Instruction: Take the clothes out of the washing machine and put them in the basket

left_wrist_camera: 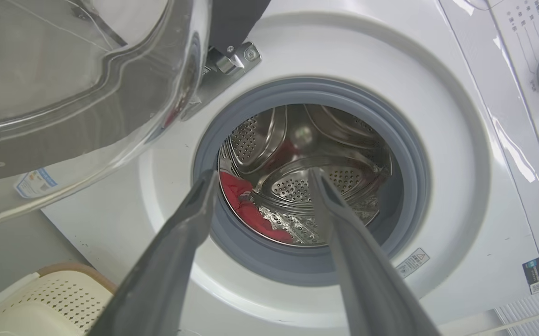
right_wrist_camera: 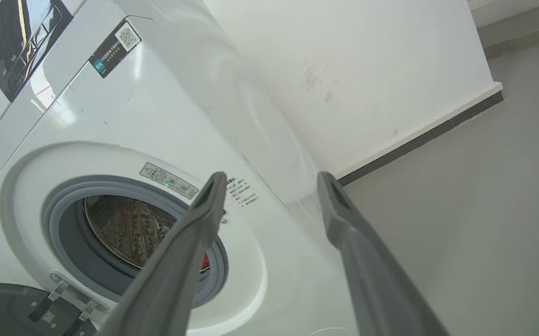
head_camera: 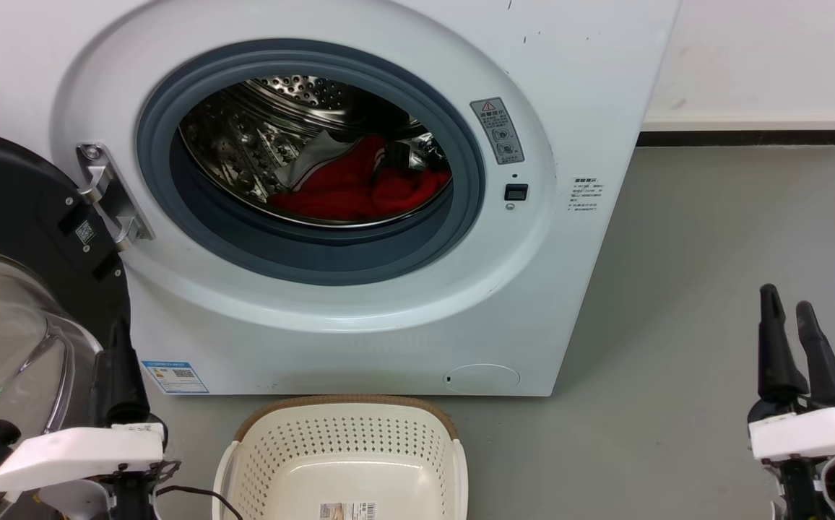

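Red clothes (head_camera: 360, 189) lie inside the washing machine (head_camera: 388, 347), the basket (head_camera: 345, 433) stands just before it, and the left gripper (left_wrist_camera: 264, 179) and right gripper (right_wrist_camera: 272, 179) both hang spread apart, empty.

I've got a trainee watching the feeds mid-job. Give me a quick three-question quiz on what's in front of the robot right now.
1. True or false: some of the clothes already lie in the basket.
2. The door of the washing machine is: A) shut; B) swung open on the robot's left; C) taken off.
3. Fill in: the left gripper and the right gripper each hold ____.

Key
1. False: the red clothes lie in the drum.
2. B.
3. Nothing; both are open.
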Robot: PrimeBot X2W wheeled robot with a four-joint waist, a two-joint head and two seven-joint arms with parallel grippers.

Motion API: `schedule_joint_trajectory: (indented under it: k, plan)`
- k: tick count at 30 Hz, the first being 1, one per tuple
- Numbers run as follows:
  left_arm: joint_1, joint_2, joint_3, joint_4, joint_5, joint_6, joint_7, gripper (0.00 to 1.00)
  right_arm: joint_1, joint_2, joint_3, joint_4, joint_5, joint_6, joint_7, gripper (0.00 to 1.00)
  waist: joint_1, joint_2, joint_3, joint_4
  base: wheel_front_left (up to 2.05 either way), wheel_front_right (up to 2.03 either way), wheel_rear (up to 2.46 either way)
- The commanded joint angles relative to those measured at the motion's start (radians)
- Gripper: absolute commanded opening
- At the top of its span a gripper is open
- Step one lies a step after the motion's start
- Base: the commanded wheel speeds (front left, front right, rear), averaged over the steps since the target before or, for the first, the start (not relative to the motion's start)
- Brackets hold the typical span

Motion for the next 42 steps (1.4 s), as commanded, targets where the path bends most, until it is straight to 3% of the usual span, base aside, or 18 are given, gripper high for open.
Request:
schedule_joint_trajectory:
  k: [1, 12, 17, 23, 26, 42]
  plan:
    - [0.000, 0.002, -0.006, -0.032, 0.036, 0.006, -0.009, 1.00, -0.013, -0.006, 0.010, -0.032, -0.053, 0.000, -0.011, 1.00, 0.0000, 0.0000, 0.000, 0.000, 0.00, 0.00, 0.00]
    - [0.036, 0.003, -0.075, -0.093, 0.250, 0.002, -0.044, 1.00, 0.009, -0.007, 0.061, -0.100, -0.288, 0.000, -0.046, 1.00, 0.0000, 0.0000, 0.004, -0.003, 0.00, 0.00, 0.00]
    - [0.049, 0.003, -0.108, -0.119, 0.343, -0.041, -0.058, 1.00, 0.012, -0.008, 0.071, -0.121, -0.366, 0.000, -0.061, 1.00, 0.0000, 0.0000, 0.005, -0.003, 0.00, 0.00, 0.00]
    - [0.066, 0.003, -0.128, -0.108, 0.449, -0.024, -0.075, 1.00, 0.021, -0.008, 0.084, -0.140, -0.463, 0.000, -0.077, 1.00, 0.0000, 0.0000, 0.005, -0.002, 0.00, 0.00, 0.00]
    - [0.067, 0.003, -0.140, -0.082, 0.498, -0.009, -0.084, 1.00, 0.029, -0.008, 0.100, -0.140, -0.496, 0.000, -0.085, 1.00, 0.0000, 0.0000, 0.004, -0.003, 0.00, 0.00, 0.00]
    - [0.081, 0.036, -0.235, -0.080, 0.689, -0.016, -0.123, 1.00, 0.047, -0.009, 0.099, -0.102, -0.618, 0.000, -0.125, 1.00, 0.0000, 0.0000, 0.005, -0.010, 0.00, 0.00, 0.00]
